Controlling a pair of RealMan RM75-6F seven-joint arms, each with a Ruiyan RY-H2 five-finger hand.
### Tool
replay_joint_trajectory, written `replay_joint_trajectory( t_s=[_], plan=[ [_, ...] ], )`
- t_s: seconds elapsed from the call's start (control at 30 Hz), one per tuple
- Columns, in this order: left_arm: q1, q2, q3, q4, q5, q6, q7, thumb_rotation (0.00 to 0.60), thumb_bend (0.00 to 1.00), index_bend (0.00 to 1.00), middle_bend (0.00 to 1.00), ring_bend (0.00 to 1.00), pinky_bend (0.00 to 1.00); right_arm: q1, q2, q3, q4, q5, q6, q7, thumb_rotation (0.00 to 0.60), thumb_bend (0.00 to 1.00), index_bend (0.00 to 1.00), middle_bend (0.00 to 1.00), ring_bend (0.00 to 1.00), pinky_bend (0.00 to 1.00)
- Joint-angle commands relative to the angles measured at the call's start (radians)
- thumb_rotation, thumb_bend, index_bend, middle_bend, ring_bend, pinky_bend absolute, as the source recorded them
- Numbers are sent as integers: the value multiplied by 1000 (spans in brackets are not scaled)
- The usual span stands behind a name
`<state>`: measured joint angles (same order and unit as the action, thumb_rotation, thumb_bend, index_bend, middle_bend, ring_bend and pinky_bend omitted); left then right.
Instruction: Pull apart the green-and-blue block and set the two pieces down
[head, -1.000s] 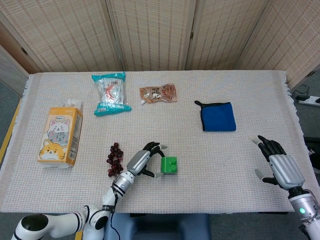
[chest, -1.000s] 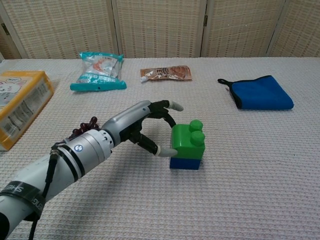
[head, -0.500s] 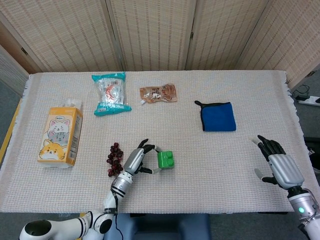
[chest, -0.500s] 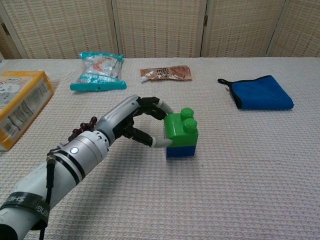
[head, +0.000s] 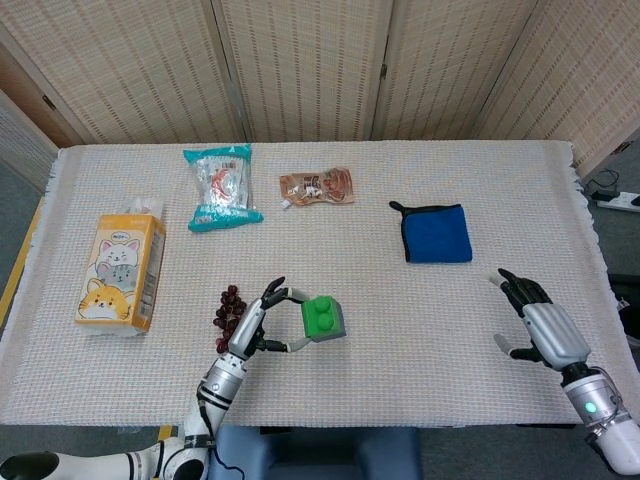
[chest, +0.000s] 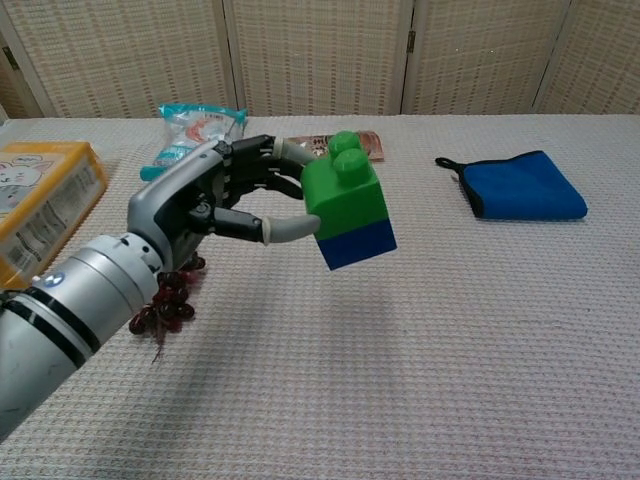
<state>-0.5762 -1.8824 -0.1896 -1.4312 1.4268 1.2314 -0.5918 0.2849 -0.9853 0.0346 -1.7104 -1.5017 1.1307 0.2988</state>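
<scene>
My left hand (chest: 215, 200) holds the green-and-blue block (chest: 349, 212) off the table, tilted, with the green half on top and the blue half below. In the head view the same left hand (head: 257, 323) grips the block (head: 323, 317) near the table's front middle. The two halves are still joined. My right hand (head: 540, 325) hovers open at the front right of the table, fingers spread, holding nothing. The chest view does not show the right hand.
A blue cloth (head: 437, 233) lies at the centre right. A bunch of dark grapes (head: 228, 313) sits just left of my left hand. A cat-print tissue box (head: 121, 272), a teal snack bag (head: 222, 187) and a brown packet (head: 317, 187) lie further back.
My left hand closed on the block and lifted it off the table, tilting it. The right hand drifted slightly left.
</scene>
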Motion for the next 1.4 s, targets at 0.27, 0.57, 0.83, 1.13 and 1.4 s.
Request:
replay_joint_trajectory(
  t_s=[0.27,0.57,0.83,1.13,1.4],
  plan=[
    [52,69,12,-109,40,72,6,600,319,762,902,361,0,194,-191,-33,264,-212,-93,737,600,415,0,0,0,0],
    [62,80,3,-132,48,91,12,600,322,762,903,361,0,320,-342,-57,377,-249,-112,1128,600,415,0,0,0,0],
    [68,70,8,-117,53,97,20,600,323,762,903,361,0,363,-414,-67,344,-251,-79,1186,600,415,0,0,0,0],
    [69,60,11,-94,50,89,9,600,323,762,902,361,0,371,-460,-62,291,-242,-17,1094,600,415,0,0,0,0],
    [71,62,9,-103,53,88,-3,600,327,762,903,361,0,416,-486,-5,245,-173,-52,1004,600,415,0,0,0,0]
  ],
)
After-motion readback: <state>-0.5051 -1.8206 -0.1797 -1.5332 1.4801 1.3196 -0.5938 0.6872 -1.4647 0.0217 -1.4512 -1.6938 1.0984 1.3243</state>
